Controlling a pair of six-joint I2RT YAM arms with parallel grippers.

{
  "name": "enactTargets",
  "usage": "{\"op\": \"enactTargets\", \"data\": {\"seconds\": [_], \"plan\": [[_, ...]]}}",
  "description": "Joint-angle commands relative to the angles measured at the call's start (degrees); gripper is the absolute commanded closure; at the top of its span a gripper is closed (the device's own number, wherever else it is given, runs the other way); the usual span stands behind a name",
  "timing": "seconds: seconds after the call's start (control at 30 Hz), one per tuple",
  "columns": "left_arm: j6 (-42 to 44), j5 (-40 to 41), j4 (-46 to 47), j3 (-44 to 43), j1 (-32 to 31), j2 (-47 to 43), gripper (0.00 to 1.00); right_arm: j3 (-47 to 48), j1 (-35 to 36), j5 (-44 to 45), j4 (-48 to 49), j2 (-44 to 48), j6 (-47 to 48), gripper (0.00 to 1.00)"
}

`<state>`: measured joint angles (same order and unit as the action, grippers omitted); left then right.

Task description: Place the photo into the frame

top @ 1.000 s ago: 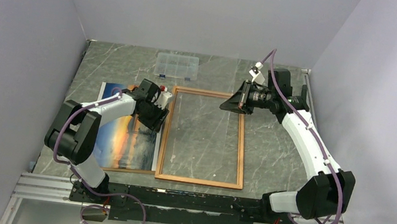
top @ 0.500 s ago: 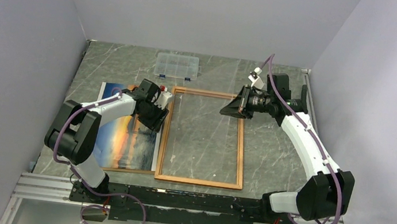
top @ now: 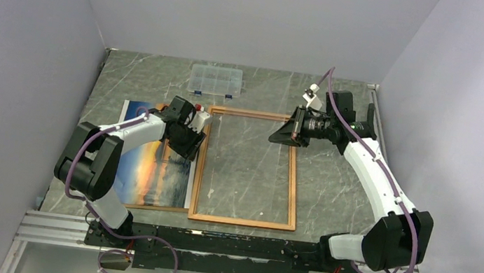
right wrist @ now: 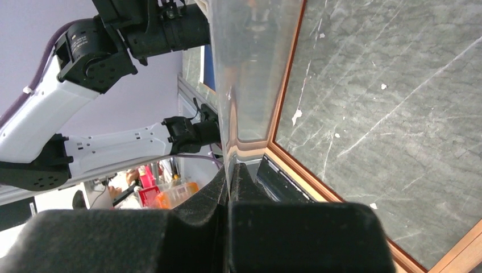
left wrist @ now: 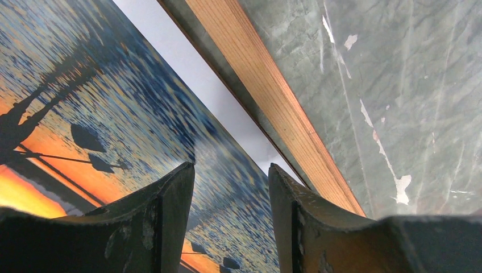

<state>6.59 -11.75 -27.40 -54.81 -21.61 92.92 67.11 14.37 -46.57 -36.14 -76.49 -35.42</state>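
The photo (top: 150,167), an orange-and-blue sunset print, lies face up on the left of the table. The frame (top: 295,186) lies beside it on the right, wood-coloured back up. My left gripper (top: 189,137) is open and empty, low over the photo's right edge; in the left wrist view (left wrist: 230,168) the photo (left wrist: 113,114) shows between its fingers and the frame's left bar (left wrist: 267,96) runs just beside them. My right gripper (top: 280,133) is shut on the edge of the clear pane (right wrist: 256,68), which is tilted up out of the frame (right wrist: 287,79) near its far right corner.
A brown backing board (top: 156,206) lies under the photo, its edge showing at the near side. A small clear compartment box (top: 215,81) stands at the back. Grey walls close in the table on the left, the back and the right.
My right gripper has shifted slightly toward the near side with the pane held in it. The left arm, photo and frame have not moved.
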Motion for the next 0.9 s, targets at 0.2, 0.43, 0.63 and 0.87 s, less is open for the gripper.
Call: {"op": "enactTargets", "data": {"seconds": [0.2,0.43,0.63,0.87], "plan": [[-0.6,-1.2,0.7,-0.3,0.1,-0.5,0.44,1.9,0.2,-2.2,-1.8,3.9,-0.2,1.00],[-0.7,-1.1,1.4,0.0,0.1,0.3,0.45,1.1,0.3,-2.5,-0.2,4.3,-1.8,1.00],[-0.4,-1.2,1.4,0.1,0.1,-0.2,0.46,-0.3,0.3,-2.2,1.8,4.6,-3.6,1.00],[-0.6,-1.8,1.4,0.6,0.1,-1.0,0.46,-1.4,0.3,-2.2,4.1,4.0,-4.5,1.00]]}}
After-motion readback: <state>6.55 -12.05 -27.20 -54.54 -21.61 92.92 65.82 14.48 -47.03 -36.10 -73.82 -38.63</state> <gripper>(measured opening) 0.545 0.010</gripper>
